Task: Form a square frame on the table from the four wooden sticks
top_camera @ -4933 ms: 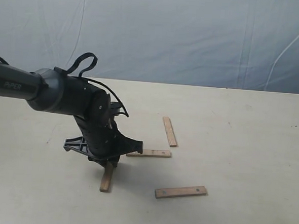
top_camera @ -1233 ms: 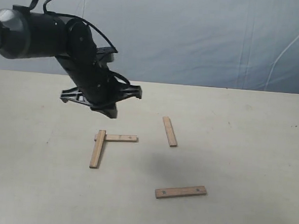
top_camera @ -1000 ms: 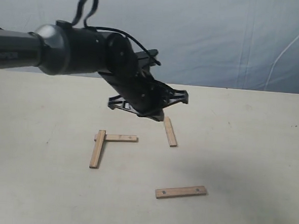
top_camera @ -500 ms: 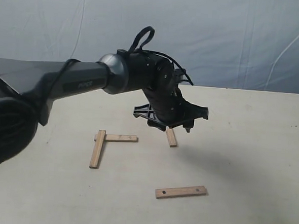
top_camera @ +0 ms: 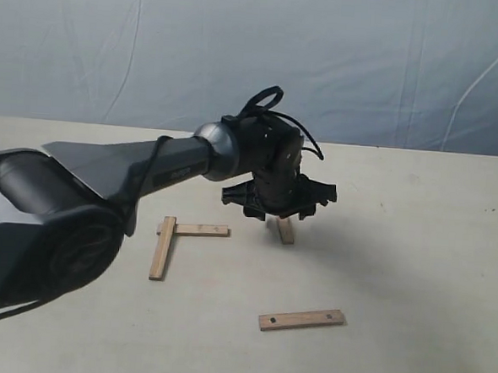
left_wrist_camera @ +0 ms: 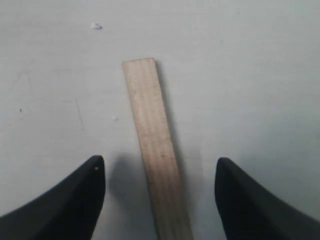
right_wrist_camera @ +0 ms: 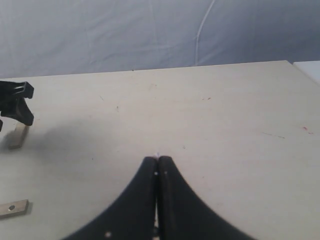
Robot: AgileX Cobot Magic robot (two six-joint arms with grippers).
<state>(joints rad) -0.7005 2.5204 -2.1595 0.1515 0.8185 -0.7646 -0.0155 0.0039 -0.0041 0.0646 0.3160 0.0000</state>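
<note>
On the pale table (top_camera: 414, 247), two wooden sticks form an L: one (top_camera: 161, 248) runs toward the front, the other (top_camera: 197, 230) lies crosswise at its far end. A third stick (top_camera: 285, 231) lies right of them, mostly hidden under my left gripper (top_camera: 279, 212). The left wrist view shows that stick (left_wrist_camera: 155, 145) lying between the open fingers (left_wrist_camera: 80, 200), apart from both. The fourth stick (top_camera: 301, 319) lies alone near the front, its end (right_wrist_camera: 13, 208) also in the right wrist view. My right gripper (right_wrist_camera: 158, 161) is shut on nothing, out of the exterior view.
A blue-grey cloth backdrop (top_camera: 341, 57) hangs behind the table's far edge. The left arm (top_camera: 123, 166) stretches across the left half of the table, above the L of sticks. A few tiny dark specks mark the table surface.
The left gripper rose from the L-shaped pair, swung right across the table and came down over the third stick. The sticks on the table have not moved in the last second.
</note>
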